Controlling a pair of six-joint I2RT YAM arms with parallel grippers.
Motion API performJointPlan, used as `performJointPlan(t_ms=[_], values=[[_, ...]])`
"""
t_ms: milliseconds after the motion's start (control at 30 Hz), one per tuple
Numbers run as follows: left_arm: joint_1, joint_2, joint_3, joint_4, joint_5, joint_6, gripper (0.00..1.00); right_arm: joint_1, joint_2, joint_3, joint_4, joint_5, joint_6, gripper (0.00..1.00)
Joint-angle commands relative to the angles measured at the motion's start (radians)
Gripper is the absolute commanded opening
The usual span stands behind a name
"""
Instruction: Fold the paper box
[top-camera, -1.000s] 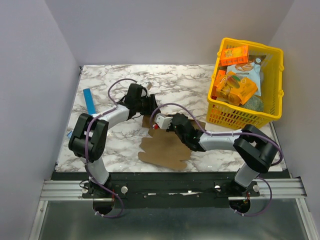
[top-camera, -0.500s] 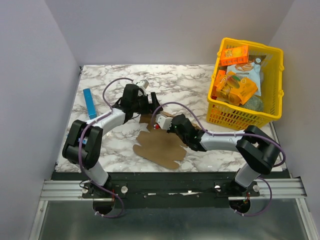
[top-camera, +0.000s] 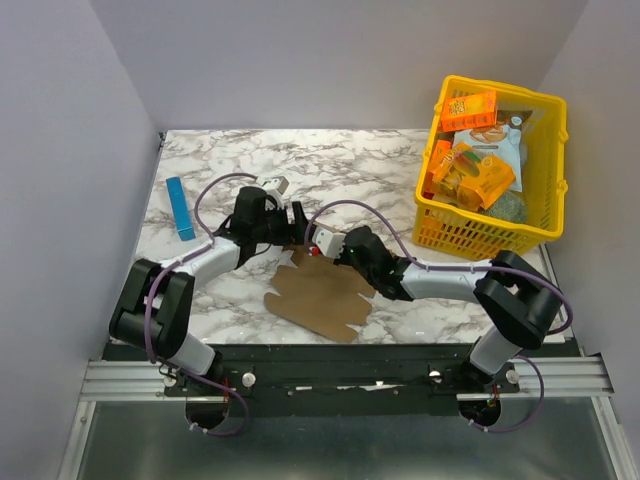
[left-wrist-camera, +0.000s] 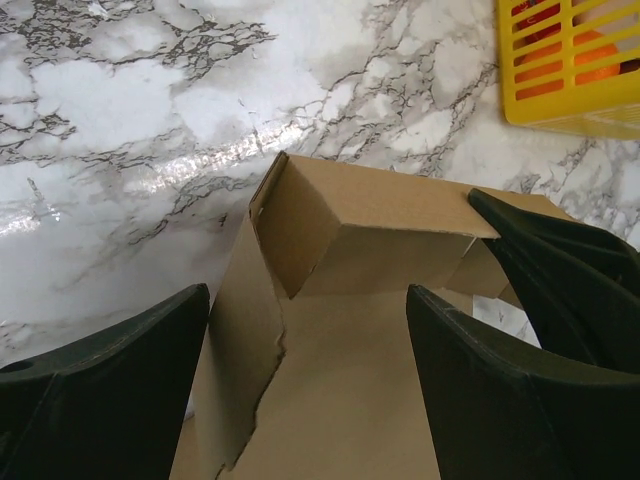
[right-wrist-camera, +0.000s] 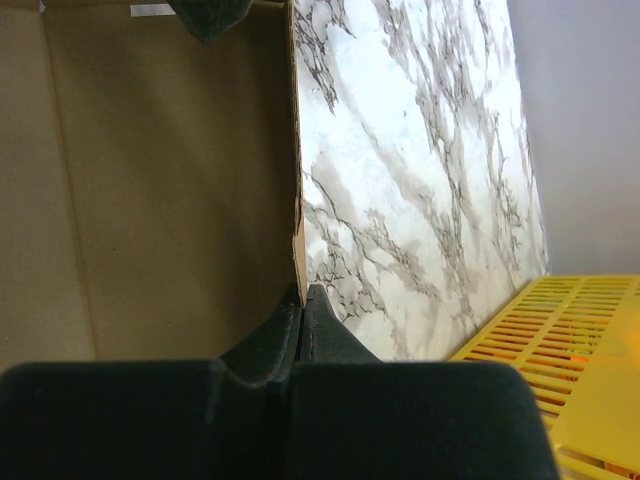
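The paper box (top-camera: 318, 298) is a flat brown cardboard sheet with flaps, lying at the near middle of the marble table. One flap (left-wrist-camera: 340, 232) at its far end stands folded up. My left gripper (top-camera: 291, 226) is open over the sheet's far left part, its fingers (left-wrist-camera: 100, 385) wide apart on either side of the cardboard (left-wrist-camera: 350, 390). My right gripper (top-camera: 336, 247) is shut on the edge of a raised cardboard panel (right-wrist-camera: 170, 180), with the pinch at the fingertips (right-wrist-camera: 303, 298). The right gripper's finger (left-wrist-camera: 565, 270) shows beside the flap.
A yellow basket (top-camera: 548, 215) of orange snack boxes and bags stands at the right back; its wall shows in the left wrist view (left-wrist-camera: 570, 90) and the right wrist view (right-wrist-camera: 590, 340). A slim blue bar (top-camera: 180, 208) lies at the left.
The left arm has swung left and nearer, its gripper settling over the sheet's far end. The cardboard sheet has shifted a little left. The right gripper has closed.
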Motion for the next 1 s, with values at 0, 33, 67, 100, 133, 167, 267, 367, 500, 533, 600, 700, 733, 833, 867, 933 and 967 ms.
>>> performJointPlan(t_ms=[0,33,67,100,133,167,267,367,500,533,600,700,733,833,867,933,967], values=[[0.001,-0.07,-0.032,0.068,0.021,0.022,0.86,-0.008,-0.023,0.024,-0.025,-0.033,0.029,0.01],[0.001,-0.073,-0.033,0.069,0.015,0.025,0.84,-0.008,-0.027,0.024,-0.026,-0.035,0.03,0.01],[-0.001,-0.07,-0.03,0.069,0.001,0.029,0.8,-0.006,-0.03,0.025,-0.028,-0.036,0.03,0.01],[-0.001,-0.067,-0.03,0.074,-0.002,0.033,0.78,-0.006,-0.03,0.025,-0.034,-0.036,0.03,0.01],[-0.002,-0.062,-0.029,0.077,-0.002,0.036,0.75,-0.006,-0.032,0.027,-0.037,-0.036,0.03,0.01],[-0.007,-0.054,-0.023,0.077,-0.011,0.042,0.72,-0.006,-0.032,0.027,-0.038,-0.035,0.032,0.01],[-0.024,-0.048,-0.012,0.066,-0.032,0.07,0.69,-0.008,-0.041,0.025,-0.046,-0.036,0.033,0.01],[-0.05,-0.042,-0.001,0.059,-0.06,0.096,0.66,-0.006,-0.044,0.024,-0.049,-0.036,0.033,0.01],[-0.079,-0.034,0.011,0.052,-0.101,0.127,0.65,-0.006,-0.039,0.03,-0.058,-0.038,0.041,0.01],[-0.097,-0.031,0.014,0.046,-0.127,0.143,0.65,-0.006,-0.041,0.03,-0.06,-0.039,0.039,0.01],[-0.117,-0.028,0.025,0.04,-0.157,0.16,0.64,-0.006,-0.041,0.03,-0.06,-0.039,0.041,0.01],[-0.148,-0.014,0.043,0.011,-0.235,0.187,0.59,-0.006,-0.041,0.032,-0.06,-0.039,0.041,0.01],[-0.153,-0.011,0.048,0.005,-0.252,0.191,0.58,-0.008,-0.041,0.032,-0.06,-0.038,0.041,0.01],[-0.168,-0.004,0.059,-0.015,-0.311,0.203,0.5,-0.008,-0.039,0.03,-0.058,-0.038,0.042,0.01],[-0.173,0.002,0.062,-0.021,-0.337,0.205,0.47,-0.008,-0.039,0.03,-0.06,-0.038,0.042,0.01],[-0.179,0.006,0.063,-0.018,-0.358,0.208,0.44,-0.006,-0.036,0.03,-0.058,-0.039,0.044,0.01],[-0.182,0.009,0.062,-0.012,-0.368,0.21,0.4,-0.008,-0.036,0.03,-0.058,-0.039,0.045,0.01]])
